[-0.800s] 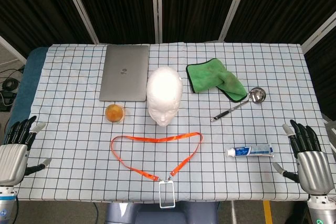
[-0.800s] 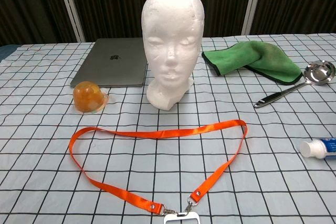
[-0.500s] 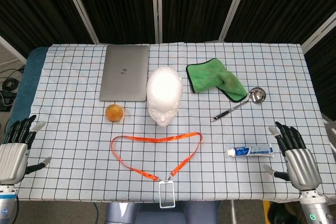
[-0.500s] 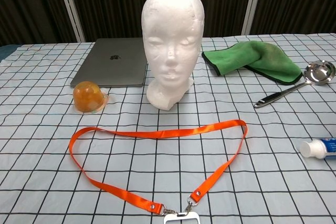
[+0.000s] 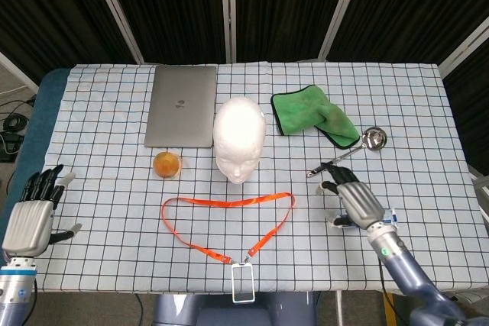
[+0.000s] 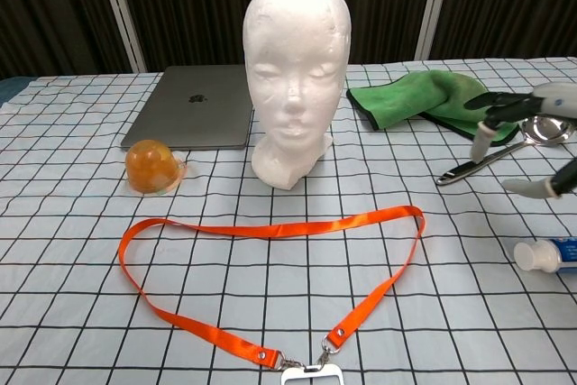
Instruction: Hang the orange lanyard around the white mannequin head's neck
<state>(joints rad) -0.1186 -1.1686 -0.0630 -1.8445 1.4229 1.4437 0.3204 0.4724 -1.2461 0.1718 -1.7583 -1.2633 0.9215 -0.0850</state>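
The right hand [image 5: 353,202], empty with fingers spread, has moved from the lower right corner inward over the white toothpaste tube [image 5: 386,218]. The flat orange ribbon lanyard [image 5: 229,223] lies unmoved on the bench [image 5: 107,104], below the white foam mannequin head [image 5: 240,138]. Only the head view shows the left hand [image 5: 32,212], empty and spread at lower left.

Bright, even overhead light | soft faint shadows under mannequin head [image 6: 296,87] and lanyard [image 6: 270,286] | sheen on laptop lid [image 5: 182,104] and ladle bowl [image 5: 374,138] | dark backdrop | sharp focus, slight blur on right hand [image 6: 532,146]
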